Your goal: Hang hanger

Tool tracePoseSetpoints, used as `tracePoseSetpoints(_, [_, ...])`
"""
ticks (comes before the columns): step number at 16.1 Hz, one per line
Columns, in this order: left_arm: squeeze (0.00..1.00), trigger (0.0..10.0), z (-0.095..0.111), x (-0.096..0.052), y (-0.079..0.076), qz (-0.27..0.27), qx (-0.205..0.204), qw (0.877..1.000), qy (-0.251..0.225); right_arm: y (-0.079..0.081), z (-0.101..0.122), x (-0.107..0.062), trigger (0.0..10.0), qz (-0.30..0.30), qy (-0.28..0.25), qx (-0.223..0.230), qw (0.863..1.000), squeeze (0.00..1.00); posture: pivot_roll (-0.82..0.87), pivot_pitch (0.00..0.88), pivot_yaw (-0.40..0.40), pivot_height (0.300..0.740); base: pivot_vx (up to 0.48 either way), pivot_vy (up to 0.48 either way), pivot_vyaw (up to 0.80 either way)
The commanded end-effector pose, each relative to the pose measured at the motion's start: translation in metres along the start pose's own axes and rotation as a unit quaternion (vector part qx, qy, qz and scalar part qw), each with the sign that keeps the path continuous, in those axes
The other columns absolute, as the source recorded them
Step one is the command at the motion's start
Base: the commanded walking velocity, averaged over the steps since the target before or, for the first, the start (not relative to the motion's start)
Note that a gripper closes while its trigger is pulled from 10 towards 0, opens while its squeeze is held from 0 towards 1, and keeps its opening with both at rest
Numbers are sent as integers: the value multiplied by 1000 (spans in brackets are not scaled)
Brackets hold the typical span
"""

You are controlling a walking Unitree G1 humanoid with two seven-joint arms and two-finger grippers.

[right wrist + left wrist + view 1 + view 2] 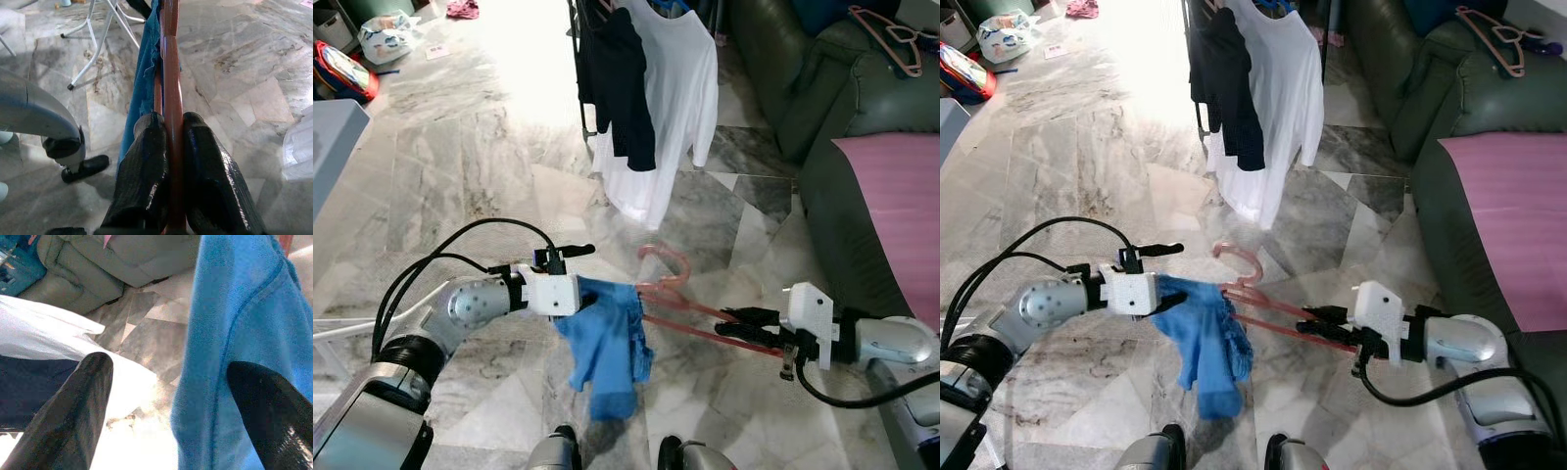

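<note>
**Hanger in hand, rack ahead**

My right gripper (736, 323) is clamped tight on one end of the reddish-pink plastic hanger (677, 305), its long axis running across to my left gripper (585, 294), whose fingers stand apart beside the blue cloth garment (605, 343) draped on it. The hook points forward. The clothes rack with white and dark shirts (646, 108) stands well ahead, slightly left.

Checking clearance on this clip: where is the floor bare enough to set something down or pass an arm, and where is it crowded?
Bare marble floor lies between the clothes rack and the clutter at far left. It is crowded ahead: the left gripper and right gripper span the pink hanger with the blue garment, and the sofa closes off the right.
</note>
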State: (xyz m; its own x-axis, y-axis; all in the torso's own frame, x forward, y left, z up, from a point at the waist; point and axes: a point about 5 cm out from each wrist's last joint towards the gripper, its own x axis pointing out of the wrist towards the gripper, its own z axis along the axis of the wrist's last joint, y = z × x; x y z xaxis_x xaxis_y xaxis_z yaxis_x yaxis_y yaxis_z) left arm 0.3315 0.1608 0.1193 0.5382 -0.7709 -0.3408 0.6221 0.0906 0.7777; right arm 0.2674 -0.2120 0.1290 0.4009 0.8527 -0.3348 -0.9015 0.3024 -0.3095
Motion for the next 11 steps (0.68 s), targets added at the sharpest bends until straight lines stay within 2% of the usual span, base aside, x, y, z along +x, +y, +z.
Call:
tracePoseSetpoints(1, [0, 0, -5, -4, -3, -15, -10, 1000, 11, 1, 4, 1, 10000, 11, -1, -18, 1000, 0, 23, 230, 34, 740, 0, 0, 0])
tracePoseSetpoints(7, [0, 0, -11, -5, -18, -93, -43, 994, 28, 0, 3, 1, 10000, 9, 6, -35, 999, 0, 20, 232, 39, 740, 0, 0, 0])
tracePoseSetpoints(11, [0, 0, -11, -2, -17, -97, -51, 994, 30, 0, 4, 1, 10000, 12, 11, -47, 999, 0, 17, 234, 39, 740, 0, 0, 0])
